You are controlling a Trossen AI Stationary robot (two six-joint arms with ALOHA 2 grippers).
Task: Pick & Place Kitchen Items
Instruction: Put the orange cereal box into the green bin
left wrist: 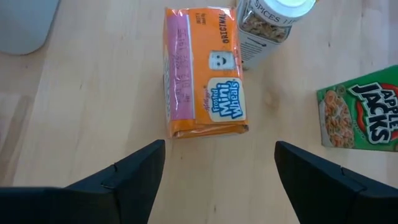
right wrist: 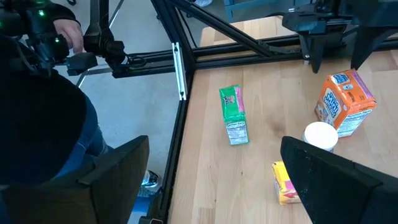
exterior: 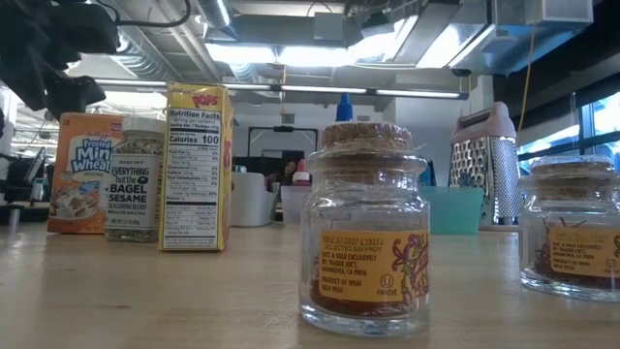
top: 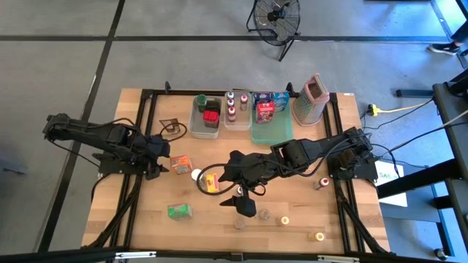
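An orange Mini Wheats box (left wrist: 205,74) stands on the wood table (top: 292,241), with a white-capped spice bottle (left wrist: 273,18) and a yellow box (top: 210,183) beside it. A green Apple Jacks box (left wrist: 364,118) lies flat nearer the front edge. My left gripper (top: 159,166) is open just left of the orange box, its fingers (left wrist: 124,180) short of the box and touching nothing. My right gripper (top: 241,203) hangs open above the table's middle, holding nothing; its wrist view shows the green box (right wrist: 233,112) and the orange box (right wrist: 345,102). Cork-topped jars (exterior: 373,223) stand near the front.
At the back stand two clear tubs (top: 205,115) holding bottles and a red item, a green tray (top: 270,131) with boxes, and a metal grater (top: 311,98). Several small jars (top: 284,220) dot the front right. A black frame rail (right wrist: 180,68) edges the table's left side.
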